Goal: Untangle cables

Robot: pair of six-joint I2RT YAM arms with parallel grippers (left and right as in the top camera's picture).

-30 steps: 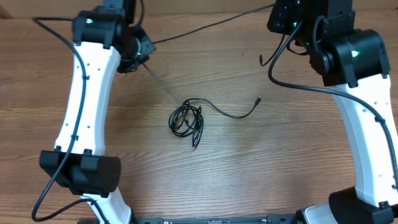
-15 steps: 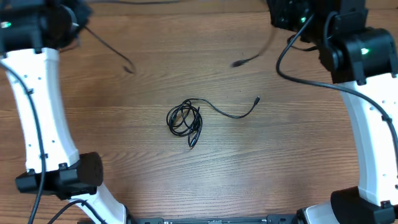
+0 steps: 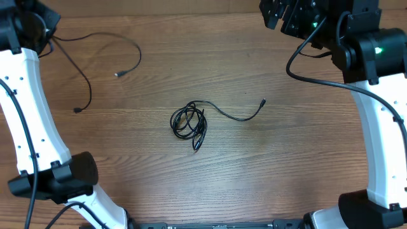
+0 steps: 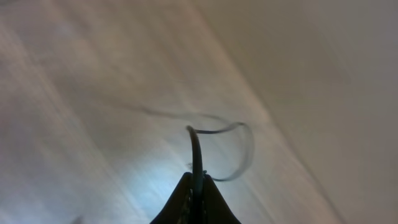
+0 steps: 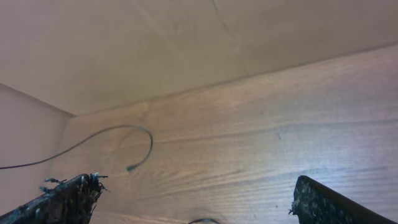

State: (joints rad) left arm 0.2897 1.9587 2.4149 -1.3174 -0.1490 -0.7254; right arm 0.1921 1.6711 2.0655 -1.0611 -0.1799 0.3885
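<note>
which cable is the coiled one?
The cable at the table's middle: wound into a small coil, with one tail running right. The strands at top left hang uncoiled from my left gripper.

**Wooden table and plain wall**

A brown wooden table (image 3: 267, 172) fills the overhead view, its grain running left to right in long streaks, with darker bands across the middle of the frame. A dark bar (image 3: 222, 225) lies along the bottom edge of that view. In the right wrist view the same table (image 5: 292, 118) takes up the lower right, and a plain beige wall (image 5: 124, 37) rises behind it across the top. The left wrist view is blurred: a pale, streaked surface (image 4: 68, 118) lies at left and a flat beige area (image 4: 329, 62) at upper right.
</note>
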